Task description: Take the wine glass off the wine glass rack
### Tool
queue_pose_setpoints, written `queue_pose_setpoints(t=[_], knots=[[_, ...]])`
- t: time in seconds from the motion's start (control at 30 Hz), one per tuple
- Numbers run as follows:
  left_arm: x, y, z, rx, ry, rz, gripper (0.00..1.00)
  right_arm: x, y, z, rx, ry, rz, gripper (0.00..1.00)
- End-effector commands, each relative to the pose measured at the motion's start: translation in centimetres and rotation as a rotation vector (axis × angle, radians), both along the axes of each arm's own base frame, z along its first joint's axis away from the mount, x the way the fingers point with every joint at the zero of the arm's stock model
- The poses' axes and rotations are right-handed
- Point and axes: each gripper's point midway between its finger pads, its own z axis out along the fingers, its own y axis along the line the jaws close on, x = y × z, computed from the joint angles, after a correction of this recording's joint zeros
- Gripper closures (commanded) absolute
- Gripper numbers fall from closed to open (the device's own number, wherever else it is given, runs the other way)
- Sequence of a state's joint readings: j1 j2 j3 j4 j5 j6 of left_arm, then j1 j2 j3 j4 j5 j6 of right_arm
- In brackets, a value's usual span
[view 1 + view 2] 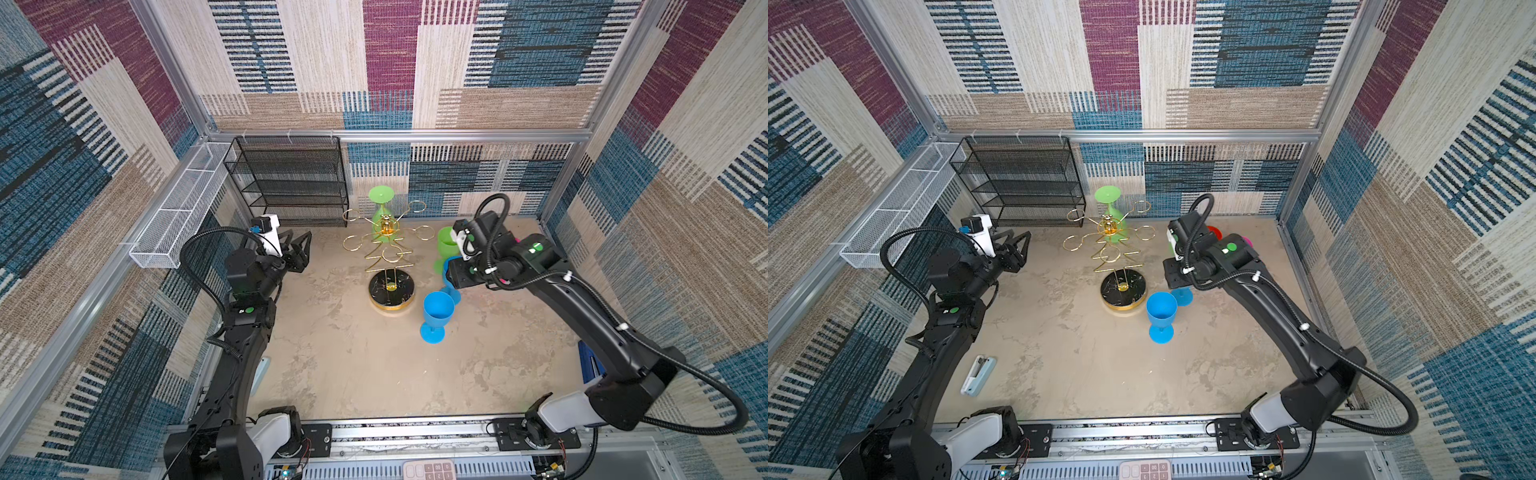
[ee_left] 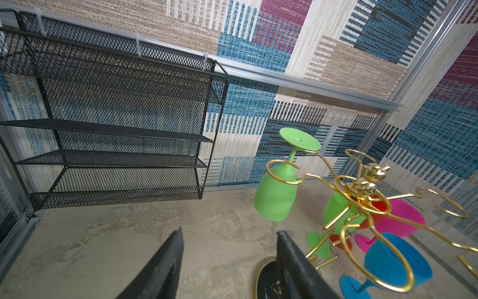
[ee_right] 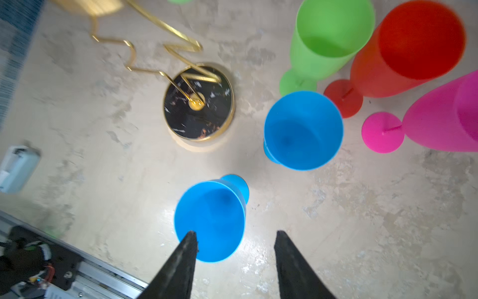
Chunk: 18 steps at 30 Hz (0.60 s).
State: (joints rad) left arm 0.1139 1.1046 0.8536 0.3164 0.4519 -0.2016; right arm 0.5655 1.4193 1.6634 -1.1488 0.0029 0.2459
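Jaws of the left claw [image 1: 300, 245] are gaping beside the gold wire wine glass rack [image 1: 392, 289], whose far ring is holding a green plastic wine glass [image 1: 381, 195] upside down. The right claw [image 3: 234, 234] is hovering, spread, over a blue plastic goblet [image 3: 210, 220].

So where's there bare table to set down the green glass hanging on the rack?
Best: the wide bare tabletop between the rack base and the front rail. Also open: the strip between the black mesh shelf and the rack base. Crowded: right of the rack, where the blue glasses, standing green glass, red glass and pink glass cluster.
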Motion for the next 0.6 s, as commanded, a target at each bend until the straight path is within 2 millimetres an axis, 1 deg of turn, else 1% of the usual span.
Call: queue_pose_setpoints(t=[0.0, 0.1, 0.2, 0.33, 0.47, 0.57], knots=[[-0.1, 0.0, 0.2, 0.022, -0.018, -0.005, 0.4, 0.2, 1.9, 3.5, 0.162, -0.094, 0.077, 0.43], [-0.2, 0.0, 0.3, 0.02, -0.022, -0.002, 0.4, 0.2, 1.6, 3.9, 0.185, -0.111, 0.068, 0.42], [-0.2, 0.0, 0.2, 0.02, -0.021, 0.001, 0.4, 0.1, 1.9, 4.8, 0.235, -0.135, 0.084, 0.4], [-0.2, 0.1, 0.3, 0.02, -0.024, 0.002, 0.4, 0.5, 2.1, 5.7, 0.268, -0.163, 0.101, 0.39], [-0.3, 0.1, 0.3, 0.023, -0.026, 0.005, 0.4, 1.0, 2.5, 5.7, 0.289, -0.167, 0.114, 0.39], [-0.3, 0.1, 0.2, 0.024, -0.024, 0.007, 0.4, 1.3, 2.4, 6.2, 0.302, -0.188, 0.113, 0.38]])
